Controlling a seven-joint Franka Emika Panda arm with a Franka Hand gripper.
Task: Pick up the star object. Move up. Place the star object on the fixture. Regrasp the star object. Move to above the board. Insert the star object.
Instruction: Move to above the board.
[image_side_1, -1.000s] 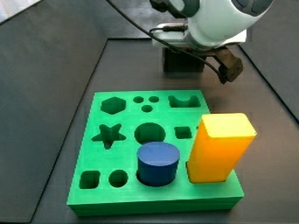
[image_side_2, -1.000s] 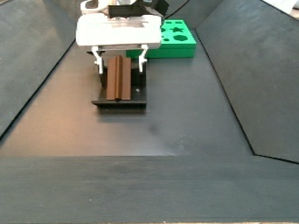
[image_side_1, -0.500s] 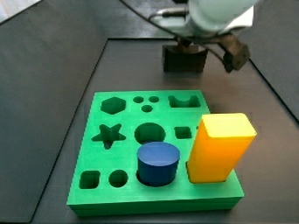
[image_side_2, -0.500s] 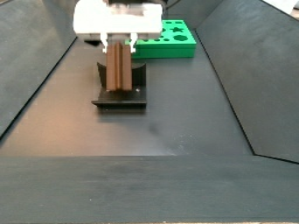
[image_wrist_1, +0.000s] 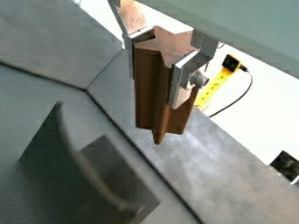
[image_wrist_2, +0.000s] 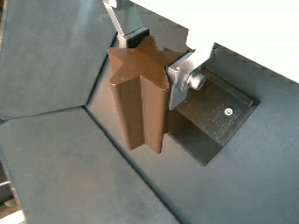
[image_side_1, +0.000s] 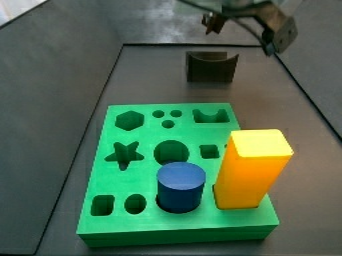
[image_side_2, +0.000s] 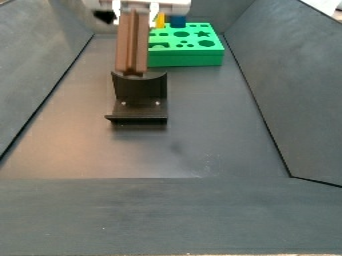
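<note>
Gripper (image_wrist_2: 155, 63) raised above the fixture (image_side_2: 139, 98), fingers (image_wrist_2: 183, 73) clamped on the star object (image_wrist_2: 138, 101). Held tilted, clear of the notch. Board (image_side_1: 174, 165) nearby on the floor.

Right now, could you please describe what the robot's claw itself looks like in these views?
In both wrist views the claw has flat silver plate fingers, one fastened with a round silver screw. Its body is cut off at the frame edge in both side views; only a part shows.
</note>
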